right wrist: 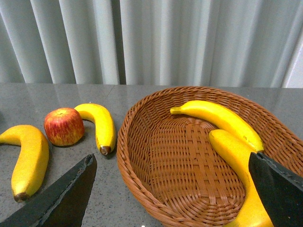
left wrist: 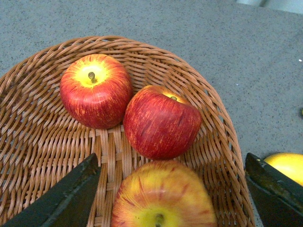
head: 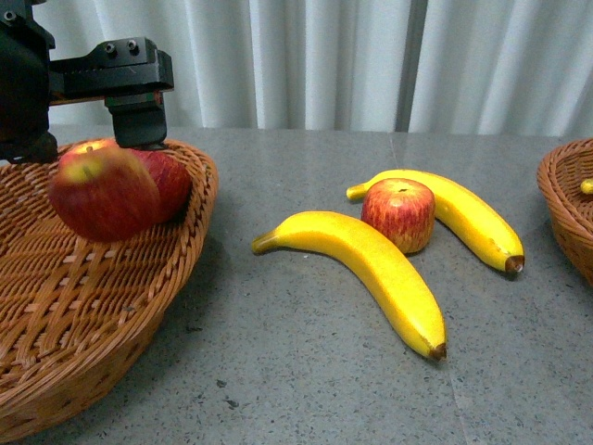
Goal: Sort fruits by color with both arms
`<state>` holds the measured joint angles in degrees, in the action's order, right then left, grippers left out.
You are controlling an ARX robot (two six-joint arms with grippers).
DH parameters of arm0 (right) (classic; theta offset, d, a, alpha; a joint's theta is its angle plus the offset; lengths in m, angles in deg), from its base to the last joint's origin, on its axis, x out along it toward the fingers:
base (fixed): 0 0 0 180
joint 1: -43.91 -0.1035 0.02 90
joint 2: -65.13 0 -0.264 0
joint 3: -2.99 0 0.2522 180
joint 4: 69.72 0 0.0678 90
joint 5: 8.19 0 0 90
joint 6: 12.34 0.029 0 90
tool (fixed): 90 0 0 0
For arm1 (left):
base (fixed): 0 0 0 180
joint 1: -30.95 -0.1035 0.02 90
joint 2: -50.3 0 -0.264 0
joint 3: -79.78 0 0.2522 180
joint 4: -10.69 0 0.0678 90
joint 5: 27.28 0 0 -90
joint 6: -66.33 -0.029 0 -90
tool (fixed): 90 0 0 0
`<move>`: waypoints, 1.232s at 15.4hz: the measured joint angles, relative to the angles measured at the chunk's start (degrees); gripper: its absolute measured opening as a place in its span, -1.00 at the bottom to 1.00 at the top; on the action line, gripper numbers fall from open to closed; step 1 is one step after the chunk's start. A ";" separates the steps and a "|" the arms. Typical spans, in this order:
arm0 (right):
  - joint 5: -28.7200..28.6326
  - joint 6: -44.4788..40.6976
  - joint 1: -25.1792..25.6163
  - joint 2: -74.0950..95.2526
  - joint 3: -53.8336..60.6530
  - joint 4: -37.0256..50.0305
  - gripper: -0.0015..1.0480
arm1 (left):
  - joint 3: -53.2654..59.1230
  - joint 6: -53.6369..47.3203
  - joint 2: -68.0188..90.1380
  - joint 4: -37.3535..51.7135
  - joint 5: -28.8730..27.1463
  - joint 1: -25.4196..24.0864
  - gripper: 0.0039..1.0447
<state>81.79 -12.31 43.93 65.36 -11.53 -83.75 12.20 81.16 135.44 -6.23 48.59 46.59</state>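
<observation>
My left gripper [left wrist: 173, 189] hangs open over the left wicker basket [head: 206, 185], one of its black fingers [head: 137, 119] just above the apples. A red-yellow apple [head: 104, 193] [left wrist: 163, 201] sits loose between the spread jaws, and two more red apples [left wrist: 96, 90] [left wrist: 161, 122] lie in the basket beyond it. On the table lie one red apple [head: 398, 213] and two bananas [head: 371, 269] [head: 468, 218]. My right gripper [right wrist: 173, 189] is open above the right basket [right wrist: 124, 146], which holds two bananas [right wrist: 218, 116] [right wrist: 239, 158].
The right basket's rim [head: 561, 199] shows at the front view's right edge. Grey tabletop [head: 296, 371] stretches between the baskets. White curtains [head: 324, 56] hang behind the table.
</observation>
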 joint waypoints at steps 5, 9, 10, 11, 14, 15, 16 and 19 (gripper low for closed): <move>0.00 -0.02 0.00 0.00 0.00 0.00 0.87 | -2.54 -4.85 -3.37 7.04 1.73 4.70 0.88; 0.00 -0.02 0.00 0.00 0.00 0.00 0.87 | -9.29 -13.35 4.48 10.91 9.73 6.51 0.88; 0.00 -0.02 0.00 0.00 0.00 0.00 0.87 | -13.16 -18.01 11.80 10.10 13.46 8.81 0.88; 0.00 -0.02 0.00 0.00 0.00 0.00 0.87 | -14.23 -18.82 13.81 9.62 14.75 9.97 0.88; -0.02 -0.02 0.00 0.00 0.00 0.00 0.87 | -16.17 -21.55 17.77 8.24 17.31 13.18 0.88; 0.00 -0.02 0.00 0.02 0.00 0.00 0.87 | -16.81 -22.36 18.84 7.43 17.40 14.08 0.88; -0.02 -0.02 0.00 0.00 0.00 0.00 0.87 | -17.20 -22.97 19.67 7.19 17.88 14.49 0.88; 0.00 0.00 0.00 0.00 0.00 0.00 0.87 | -18.01 -26.86 22.95 5.31 18.05 14.49 0.88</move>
<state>81.79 -12.31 43.93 65.36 -11.53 -83.75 -5.81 54.30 158.39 -0.91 66.64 61.08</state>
